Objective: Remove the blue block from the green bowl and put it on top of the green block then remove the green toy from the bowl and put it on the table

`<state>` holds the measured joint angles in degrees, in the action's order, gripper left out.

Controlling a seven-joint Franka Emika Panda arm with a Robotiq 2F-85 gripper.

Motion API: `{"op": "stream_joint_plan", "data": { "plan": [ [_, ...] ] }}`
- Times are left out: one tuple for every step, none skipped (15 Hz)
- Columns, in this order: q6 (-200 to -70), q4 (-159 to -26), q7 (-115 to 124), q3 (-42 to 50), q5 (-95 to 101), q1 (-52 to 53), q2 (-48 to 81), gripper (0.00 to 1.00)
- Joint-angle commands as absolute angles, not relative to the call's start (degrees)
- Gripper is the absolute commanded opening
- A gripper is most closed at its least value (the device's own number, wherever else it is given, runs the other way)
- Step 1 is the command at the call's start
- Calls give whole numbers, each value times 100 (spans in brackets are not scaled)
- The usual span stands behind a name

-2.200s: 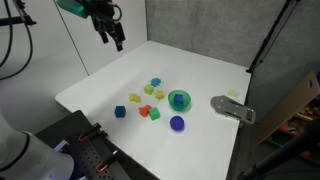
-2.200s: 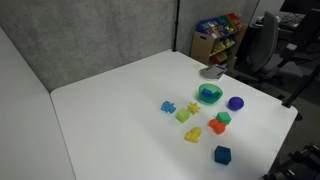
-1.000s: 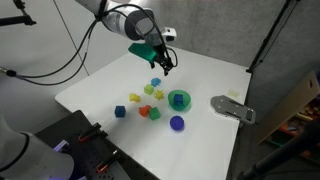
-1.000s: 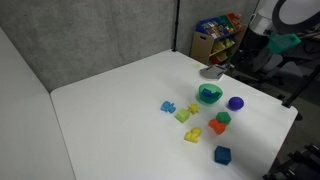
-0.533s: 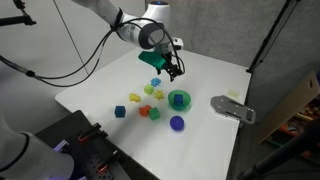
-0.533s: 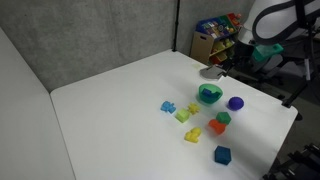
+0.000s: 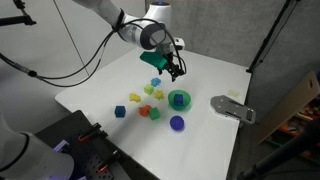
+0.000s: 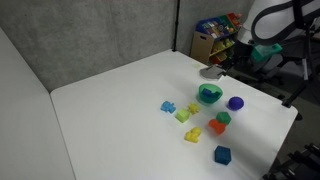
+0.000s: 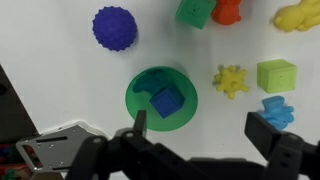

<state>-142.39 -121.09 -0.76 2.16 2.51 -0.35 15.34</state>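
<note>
exterior view with the arm coming in from the top: the gripper hangs above the table, jaws look spread, nothing in them. the green bowl sits below it, toward the table edge where a grey metal bracket lies. the blue block is a dark speck inside it. my worry here is the lookalike blue cube out toward the opposite edge, a sloppy aim could go for that one.

exterior view from across the table: the green bowl is near the far edge, with a purple ball just beside it. can't make out the jaws here. the green block is small and has an orange piece right next to it, so i'd guess stacking on it could nudge both.

wrist view: the fingers are wide apart and empty. the blue block lies in the green bowl, past the fingertips and nearer the finger on the picture's left side, not centred. a darker green lump against it is probably the green toy. coming straight down could clip the rim and tip the bowl, or pinch both pieces.
</note>
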Motion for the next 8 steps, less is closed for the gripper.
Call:
{"op": "stream_joint_plan", "data": {
  "plan": [
    [-14335, -11751, -235, 259, 406, -124, 1859, 100],
    [-14369, -11666, -282, 264, 388, -149, 1953, 100],
    [-14355, -11528, -417, 241, 324, -196, 2095, 100],
    [-14415, -11422, -514, 225, 303, -233, 2224, 100],
    [-14487, -11307, -627, 213, 307, -269, 2380, 100],
    [-14583, -11185, -720, 203, 313, -302, 2557, 100],
    [-14683, -11091, -929, 145, 260, -372, 2708, 100],
    [-14770, -10983, -1027, 124, 258, -409, 2876, 100]
  ]
}}
